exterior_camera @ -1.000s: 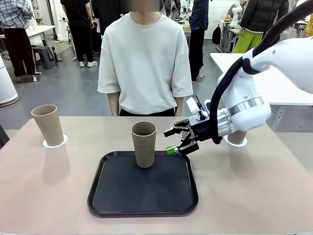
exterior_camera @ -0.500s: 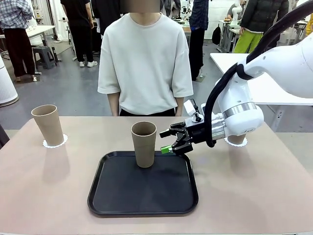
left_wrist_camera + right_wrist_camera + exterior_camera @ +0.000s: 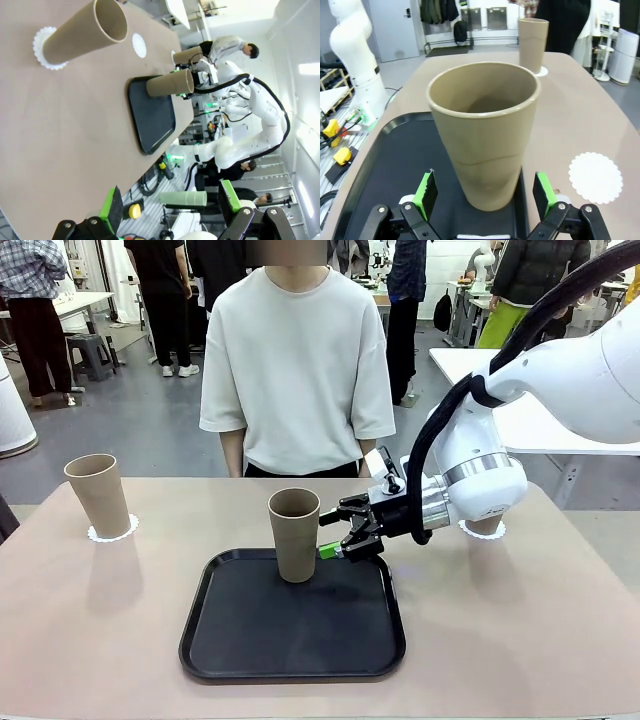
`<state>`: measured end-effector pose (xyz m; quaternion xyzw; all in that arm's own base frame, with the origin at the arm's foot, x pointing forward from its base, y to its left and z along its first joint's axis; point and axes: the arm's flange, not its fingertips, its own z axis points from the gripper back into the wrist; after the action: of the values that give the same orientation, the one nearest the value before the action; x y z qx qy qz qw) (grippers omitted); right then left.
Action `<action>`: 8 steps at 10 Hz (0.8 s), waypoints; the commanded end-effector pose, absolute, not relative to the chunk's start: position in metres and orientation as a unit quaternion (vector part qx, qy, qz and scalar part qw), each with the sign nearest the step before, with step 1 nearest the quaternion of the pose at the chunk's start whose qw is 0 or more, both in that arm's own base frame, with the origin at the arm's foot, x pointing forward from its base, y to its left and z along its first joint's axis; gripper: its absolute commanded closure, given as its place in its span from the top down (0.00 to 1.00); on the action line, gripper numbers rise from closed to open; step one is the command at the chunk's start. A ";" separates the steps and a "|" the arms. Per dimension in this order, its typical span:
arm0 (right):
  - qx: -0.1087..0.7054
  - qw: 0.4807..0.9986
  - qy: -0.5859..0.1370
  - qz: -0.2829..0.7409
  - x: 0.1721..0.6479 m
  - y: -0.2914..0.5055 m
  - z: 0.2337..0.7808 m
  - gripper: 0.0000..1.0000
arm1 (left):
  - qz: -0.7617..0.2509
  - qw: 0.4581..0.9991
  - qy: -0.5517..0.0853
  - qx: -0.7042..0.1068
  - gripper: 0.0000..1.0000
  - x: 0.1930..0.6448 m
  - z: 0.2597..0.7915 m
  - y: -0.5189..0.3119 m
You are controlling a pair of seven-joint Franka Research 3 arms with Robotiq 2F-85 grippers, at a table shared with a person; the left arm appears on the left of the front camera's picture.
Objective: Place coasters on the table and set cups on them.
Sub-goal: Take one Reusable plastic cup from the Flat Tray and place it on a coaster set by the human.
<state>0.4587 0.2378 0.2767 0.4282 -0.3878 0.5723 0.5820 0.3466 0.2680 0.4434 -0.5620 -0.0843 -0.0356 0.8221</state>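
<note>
One tan cup [image 3: 294,535] stands on the black tray [image 3: 290,640]. My right gripper [image 3: 327,536] is open just to its right, its fingers level with the cup's middle. In the right wrist view the cup [image 3: 485,135] stands just past the green pads [image 3: 425,191], apart from them. A second cup [image 3: 98,495] stands on a white coaster [image 3: 112,532] at the far left. A third cup [image 3: 484,523] on a coaster [image 3: 482,531] is mostly hidden behind my right arm. A bare coaster [image 3: 595,177] lies on the table beside the tray. My left gripper [image 3: 170,202] is open and holds nothing.
A person in a white T-shirt [image 3: 297,360] stands at the far edge of the beige table [image 3: 520,640], hands out of sight. My left arm's white base [image 3: 371,102] stands beyond the tray in the right wrist view. A white table [image 3: 560,410] is at the right rear.
My right gripper has moved left across the tray, closing in on the cup there. Its jaws have stayed open. The cups and coasters have not moved.
</note>
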 end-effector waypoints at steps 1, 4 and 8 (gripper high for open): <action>0.398 0.597 -0.413 0.561 0.463 0.248 0.270 1.00 | -0.032 0.822 -0.088 -0.562 1.00 0.345 0.444 0.269; 0.404 0.596 -0.402 0.565 0.466 0.255 0.267 1.00 | -0.032 0.822 -0.088 -0.562 1.00 0.345 0.444 0.269; 0.411 0.594 -0.394 0.569 0.466 0.261 0.266 1.00 | -0.032 0.822 -0.088 -0.562 1.00 0.345 0.444 0.269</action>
<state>0.4618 0.2544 0.2696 0.4168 -0.3878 0.5713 0.5913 0.3465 0.2680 0.4434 -0.5620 -0.0843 -0.0355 0.8221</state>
